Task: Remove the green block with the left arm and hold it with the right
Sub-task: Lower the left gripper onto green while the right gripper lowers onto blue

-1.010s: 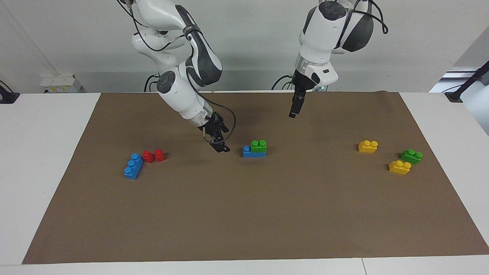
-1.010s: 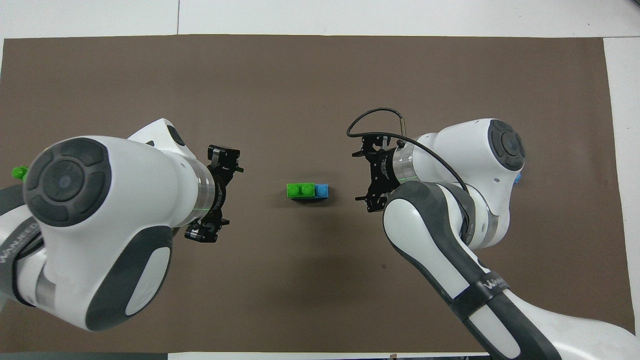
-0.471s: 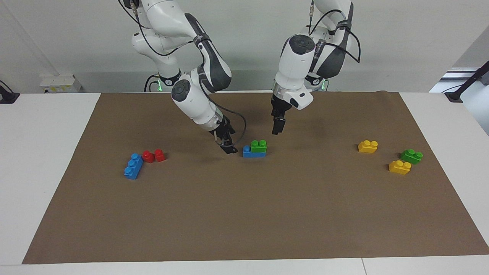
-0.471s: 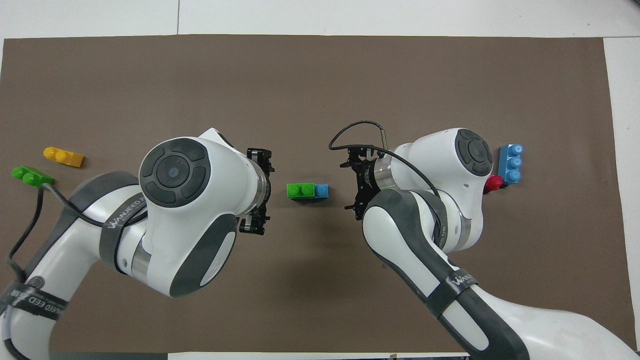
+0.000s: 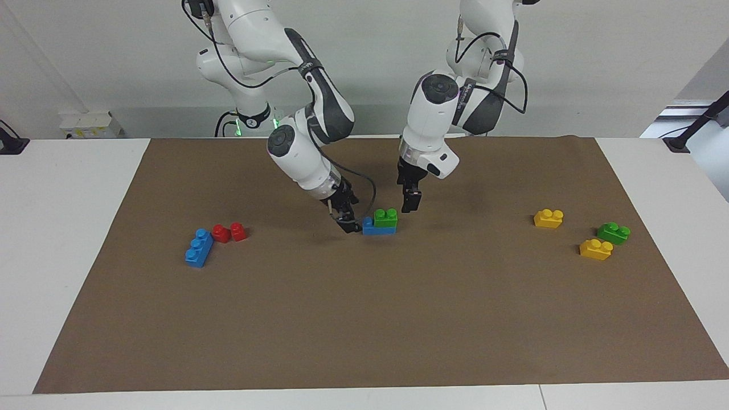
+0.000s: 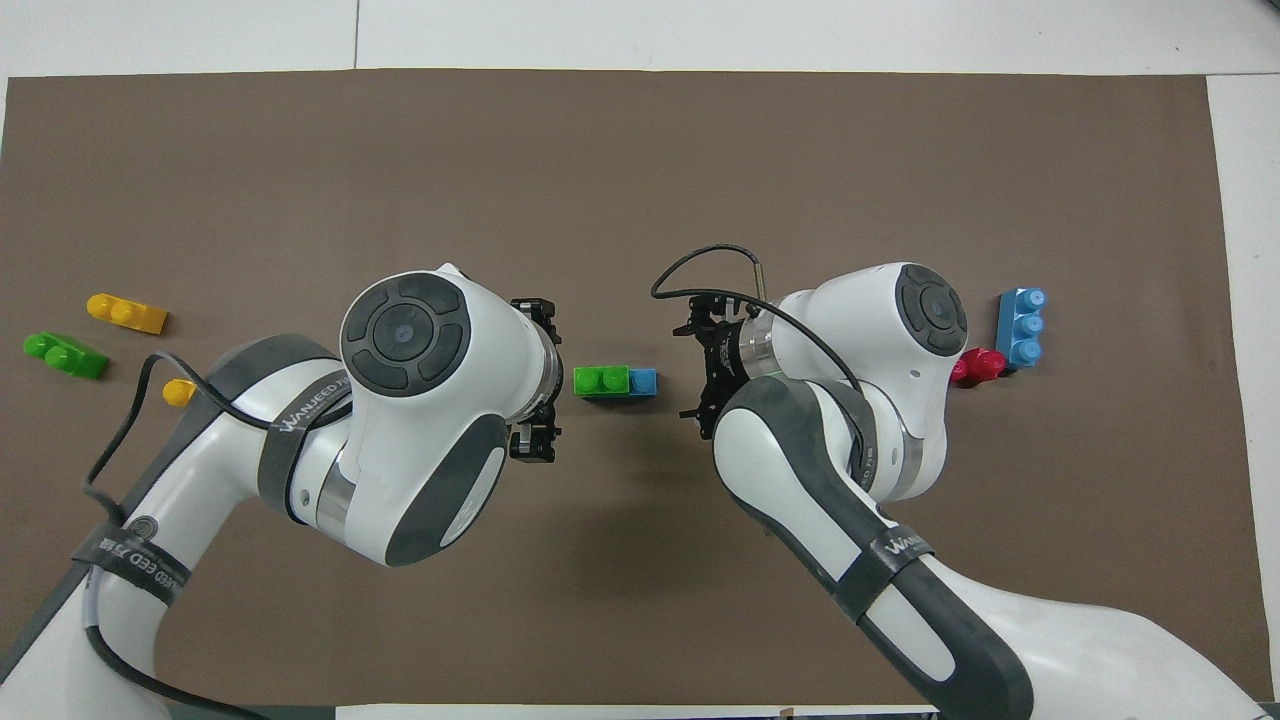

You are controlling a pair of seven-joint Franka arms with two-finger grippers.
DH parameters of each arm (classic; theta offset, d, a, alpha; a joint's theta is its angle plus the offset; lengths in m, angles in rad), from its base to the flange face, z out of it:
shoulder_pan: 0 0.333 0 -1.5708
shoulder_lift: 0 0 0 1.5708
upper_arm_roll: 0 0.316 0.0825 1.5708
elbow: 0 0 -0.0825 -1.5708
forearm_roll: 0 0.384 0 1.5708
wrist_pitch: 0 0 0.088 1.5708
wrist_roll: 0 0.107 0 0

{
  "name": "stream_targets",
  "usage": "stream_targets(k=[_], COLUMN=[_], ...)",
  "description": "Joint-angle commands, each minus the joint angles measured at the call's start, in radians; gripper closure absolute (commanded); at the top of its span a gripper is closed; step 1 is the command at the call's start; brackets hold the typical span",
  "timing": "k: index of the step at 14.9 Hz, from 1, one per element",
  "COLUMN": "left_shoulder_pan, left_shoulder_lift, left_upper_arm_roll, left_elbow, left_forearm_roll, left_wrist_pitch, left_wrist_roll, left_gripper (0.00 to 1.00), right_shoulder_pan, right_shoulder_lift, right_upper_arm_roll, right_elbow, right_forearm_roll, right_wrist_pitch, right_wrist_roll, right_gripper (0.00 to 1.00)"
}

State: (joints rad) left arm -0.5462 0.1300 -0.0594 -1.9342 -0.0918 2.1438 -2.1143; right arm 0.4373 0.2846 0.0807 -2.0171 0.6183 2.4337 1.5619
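Facing view shows the green block (image 5: 385, 218) stacked on a blue block (image 5: 373, 227), between my spread right fingers (image 5: 348, 224) and spread left fingers (image 5: 409, 204). I should pin blue low, then pull green straight up.

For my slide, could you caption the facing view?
Open left gripper and right gripper flank green block stacked on blue brick.

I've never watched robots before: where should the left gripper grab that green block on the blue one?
Probably by the green block's two long side walls, coming from the left arm's end, where the left gripper hangs open. It sits on the blue brick, whose bare end faces the open right gripper.
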Motion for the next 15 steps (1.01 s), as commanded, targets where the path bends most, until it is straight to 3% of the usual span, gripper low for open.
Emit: stream_targets(k=[1, 9, 12, 15], left_shoulder_pan=[-0.023, -0.078, -0.08, -0.09], left_shoulder_lift=[0.019, 0.1, 0.108, 0.124], left_upper_arm_roll=[0.019, 0.023, 0.019, 0.021], left_elbow=[-0.008, -0.011, -0.009, -0.014], left_forearm_roll=[0.001, 0.009, 0.075, 0.078], left_wrist_pitch=[0.054, 0.09, 0.094, 0.097], left_wrist_roll=[-0.058, -0.105, -0.162, -0.196], left_gripper=[0.0, 0.0, 0.0, 0.0], right_shoulder_pan=[0.007, 0.05, 0.05, 0.052], right_shoulder_lift=[0.014, 0.068, 0.076, 0.076], right_upper_arm_roll=[-0.001, -0.001, -0.001, -0.001], right_elbow=[-0.012, -0.028, -0.04, -0.041], right_forearm_roll=[0.029, 0.044, 0.047, 0.049], right_wrist_pitch=[0.047, 0.133, 0.159, 0.16], right_wrist_roll=[-0.017, -0.02, -0.02, -0.022], right_gripper=[0.0, 0.0, 0.0, 0.08])
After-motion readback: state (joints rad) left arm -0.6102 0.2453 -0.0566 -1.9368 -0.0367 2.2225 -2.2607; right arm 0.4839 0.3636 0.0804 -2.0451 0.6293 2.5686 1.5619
